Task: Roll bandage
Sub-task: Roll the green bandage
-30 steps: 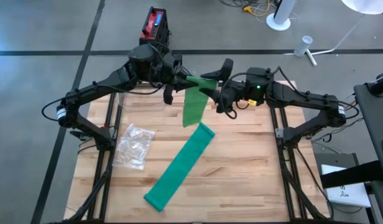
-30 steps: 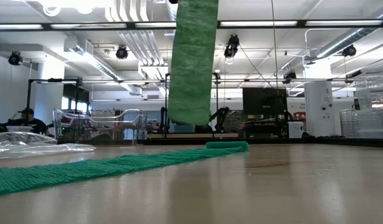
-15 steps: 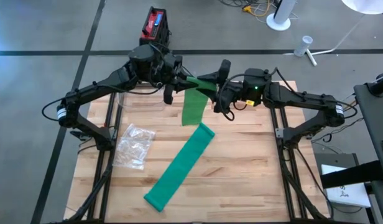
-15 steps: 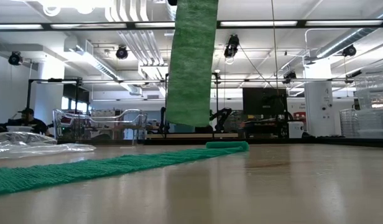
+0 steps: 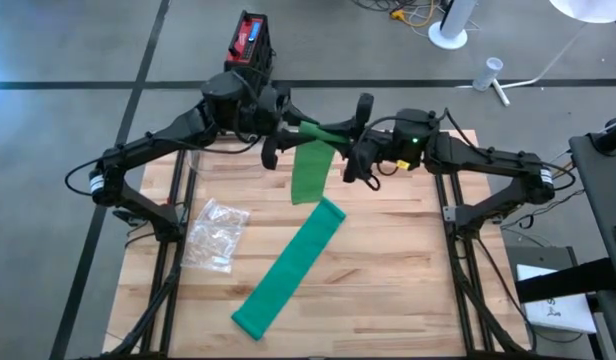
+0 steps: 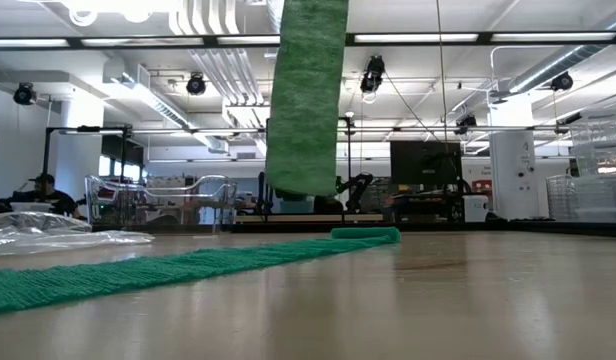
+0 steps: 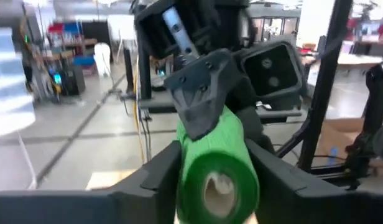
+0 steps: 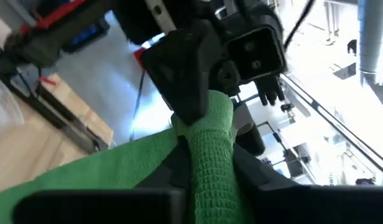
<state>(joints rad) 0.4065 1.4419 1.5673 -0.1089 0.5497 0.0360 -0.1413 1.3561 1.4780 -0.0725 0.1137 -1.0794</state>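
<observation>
Since a second ago the right gripper (image 5: 354, 135) has clamped onto the green bandage roll (image 5: 310, 129) — left gripper (image 5: 278, 130) straddles it loosely above the counter (image 5: 388, 260); plastic bag (image 5: 217, 235) nearby.

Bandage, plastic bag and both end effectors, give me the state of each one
Bandage roll: lifted, between both end effectors.
Bandage tail: unrolled, hanging above the table.
Plastic bag: crumpled, lying on table.
Left end effector: at roll.
Right end effector: shut on roll.
</observation>
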